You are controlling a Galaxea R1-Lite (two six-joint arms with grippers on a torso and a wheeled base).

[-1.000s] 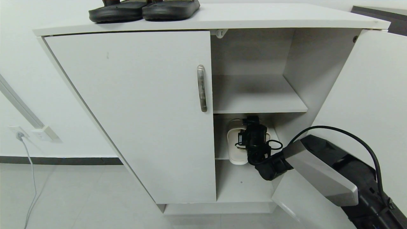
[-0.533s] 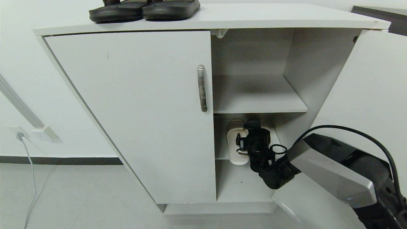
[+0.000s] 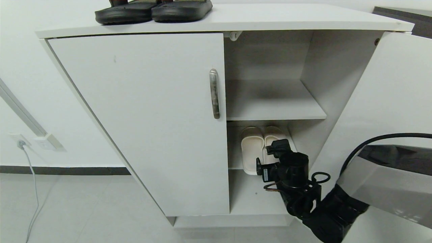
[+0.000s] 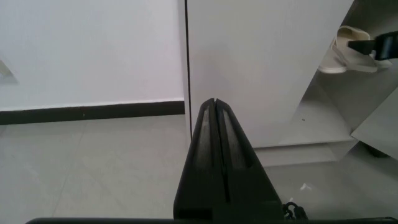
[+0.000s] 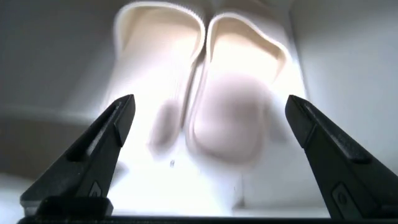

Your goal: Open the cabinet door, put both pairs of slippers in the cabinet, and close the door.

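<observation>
Roughly halfway: door open, white slippers side by side on the lower shelf, black slippers waiting atop the cabinet, right gripper spread and empty just before the white pair, left gripper pressed together.

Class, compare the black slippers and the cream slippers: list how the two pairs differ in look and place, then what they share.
Colour: the black slippers are dark; the cream slippers are pale.
Place: the black slippers sit on the cabinet top, outside; the cream slippers lie on a lower shelf inside.
Shared: each pair lies side by side.
</observation>
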